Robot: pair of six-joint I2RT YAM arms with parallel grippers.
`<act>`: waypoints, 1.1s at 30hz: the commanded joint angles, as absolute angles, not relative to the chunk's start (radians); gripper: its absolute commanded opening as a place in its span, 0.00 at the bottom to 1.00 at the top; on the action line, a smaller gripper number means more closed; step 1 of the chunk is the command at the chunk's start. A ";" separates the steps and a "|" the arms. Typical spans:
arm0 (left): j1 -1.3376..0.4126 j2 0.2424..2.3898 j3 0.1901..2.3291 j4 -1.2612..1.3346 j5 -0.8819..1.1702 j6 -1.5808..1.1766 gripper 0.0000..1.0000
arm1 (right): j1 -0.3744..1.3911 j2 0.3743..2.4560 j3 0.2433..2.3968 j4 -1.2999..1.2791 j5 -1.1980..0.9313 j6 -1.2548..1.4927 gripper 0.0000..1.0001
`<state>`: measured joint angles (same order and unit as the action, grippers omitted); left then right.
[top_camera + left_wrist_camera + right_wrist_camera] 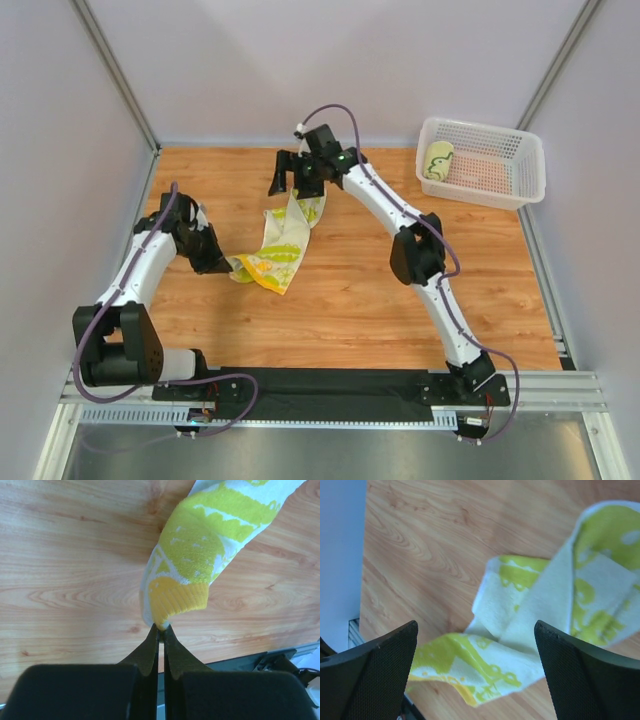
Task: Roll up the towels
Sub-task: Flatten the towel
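A yellow, green and white patterned towel [283, 240] lies crumpled on the wooden table, left of the middle. My left gripper [222, 262] is shut on its near left corner; in the left wrist view the fingertips pinch the yellow hem [177, 599] at the gripper [161, 627]. My right gripper [290, 172] is open above the towel's far end, holding nothing; in the right wrist view its fingers [380, 670] stand wide apart over the towel [540, 625]. A rolled towel [437, 159] lies in the white basket [500, 190].
The white basket stands at the back right of the table. Grey walls [60, 150] close the left, back and right sides. A black strip [330, 385] runs along the near edge by the arm bases.
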<state>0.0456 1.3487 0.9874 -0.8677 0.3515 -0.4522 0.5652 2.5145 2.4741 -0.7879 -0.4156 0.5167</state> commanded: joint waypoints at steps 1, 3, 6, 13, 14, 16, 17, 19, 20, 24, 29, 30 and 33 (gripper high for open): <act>0.049 1.293 0.966 -0.862 0.393 -0.420 0.00 | 0.664 2.559 2.568 -0.749 -0.250 0.491 1.00; 0.046 1.282 0.953 -0.862 0.409 -0.408 0.00 | 0.708 2.592 2.591 -0.759 -0.166 0.474 1.00; 0.046 1.276 0.940 -0.871 0.416 -0.394 0.00 | 0.748 2.626 2.597 -0.769 -0.088 0.465 1.00; 0.048 1.239 0.900 -0.873 0.428 -0.362 0.00 | 0.776 2.704 2.638 -0.859 0.119 0.498 0.96; 0.046 1.238 0.894 -0.871 0.429 -0.359 0.00 | 0.779 2.707 2.638 -0.879 0.153 0.491 0.96; 0.046 1.235 0.890 -0.868 0.440 -0.359 0.00 | 0.793 2.720 2.640 -0.890 0.185 0.477 0.96; 0.048 1.235 0.891 -0.864 0.445 -0.356 0.00 | 0.802 2.724 2.640 -0.896 0.213 0.462 0.96; 0.048 1.232 0.891 -0.862 0.448 -0.356 0.00 | 0.810 2.740 2.646 -0.903 0.239 0.442 0.95; 0.048 1.230 0.890 -0.859 0.452 -0.353 0.00 | 0.814 2.744 2.651 -0.913 0.250 0.436 0.95; 0.046 1.230 0.885 -0.857 0.456 -0.353 0.00 | 0.813 2.755 2.637 -0.936 0.261 0.414 0.77; 0.048 1.232 0.885 -0.854 0.457 -0.351 0.00 | 0.805 2.760 2.620 -0.948 0.249 0.410 0.26; 0.048 1.235 0.885 -0.854 0.456 -0.350 0.00 | 0.804 2.763 2.620 -0.953 0.250 0.408 0.13; 0.046 1.235 0.890 -0.854 0.456 -0.345 0.00 | 0.790 2.752 2.609 -0.960 0.233 0.416 0.03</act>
